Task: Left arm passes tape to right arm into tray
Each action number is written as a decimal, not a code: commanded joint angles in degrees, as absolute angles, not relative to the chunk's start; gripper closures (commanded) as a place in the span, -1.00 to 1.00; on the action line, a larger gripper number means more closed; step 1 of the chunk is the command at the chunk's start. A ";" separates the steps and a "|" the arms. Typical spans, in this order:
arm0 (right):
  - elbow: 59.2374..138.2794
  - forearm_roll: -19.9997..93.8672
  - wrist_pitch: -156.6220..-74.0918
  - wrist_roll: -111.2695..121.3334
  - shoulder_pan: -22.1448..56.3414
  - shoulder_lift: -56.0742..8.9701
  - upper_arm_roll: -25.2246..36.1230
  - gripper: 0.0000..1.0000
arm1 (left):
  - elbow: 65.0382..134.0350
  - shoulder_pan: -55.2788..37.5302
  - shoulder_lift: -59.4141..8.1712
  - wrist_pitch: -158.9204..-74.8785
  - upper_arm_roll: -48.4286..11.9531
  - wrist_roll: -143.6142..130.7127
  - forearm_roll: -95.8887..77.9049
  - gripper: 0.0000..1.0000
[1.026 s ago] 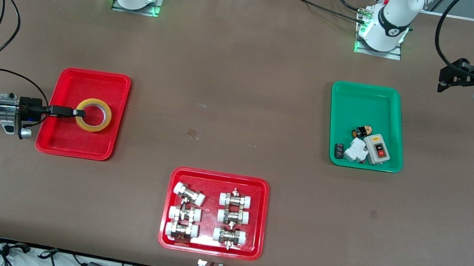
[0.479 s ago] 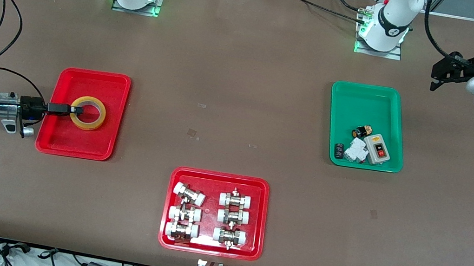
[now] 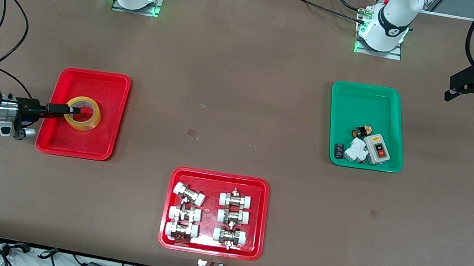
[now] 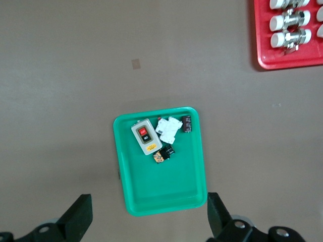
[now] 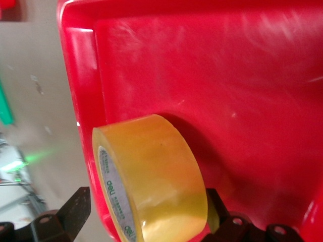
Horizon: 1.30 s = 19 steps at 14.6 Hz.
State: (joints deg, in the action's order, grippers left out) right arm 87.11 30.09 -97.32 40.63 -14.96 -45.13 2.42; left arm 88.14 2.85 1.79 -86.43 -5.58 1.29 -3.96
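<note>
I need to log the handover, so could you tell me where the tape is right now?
In the front view, the tape is between the right gripper's open jaws in the plain red tray, toward the right arm's end of the table.

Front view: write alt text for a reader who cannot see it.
The right end effector is open around a yellow tape roll in a plain red tray at the right arm's end of the table. The left end effector, open and empty, hangs above the table's other end near a green tray of electrical parts; a red tray of metal fittings sits nearest the camera.

Brown table (image 3: 241,105) with 3 trays
</note>
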 commanded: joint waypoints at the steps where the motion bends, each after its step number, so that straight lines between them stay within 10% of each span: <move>1: 92.53 25.68 -103.51 40.17 -11.35 -39.57 2.72 -1.00 | 86.05 2.81 0.97 -86.39 -5.71 0.35 -5.89 -1.00; 11: 90.28 11.44 -95.47 16.92 -8.01 -25.41 2.46 -1.00 | 85.96 3.08 1.23 -85.96 -5.63 0.26 -1.32 -1.00; 19: 67.26 -1.14 -77.69 2.90 0.44 -23.11 2.37 -1.00 | 85.96 3.16 1.32 -85.34 -5.54 0.26 -1.41 -1.00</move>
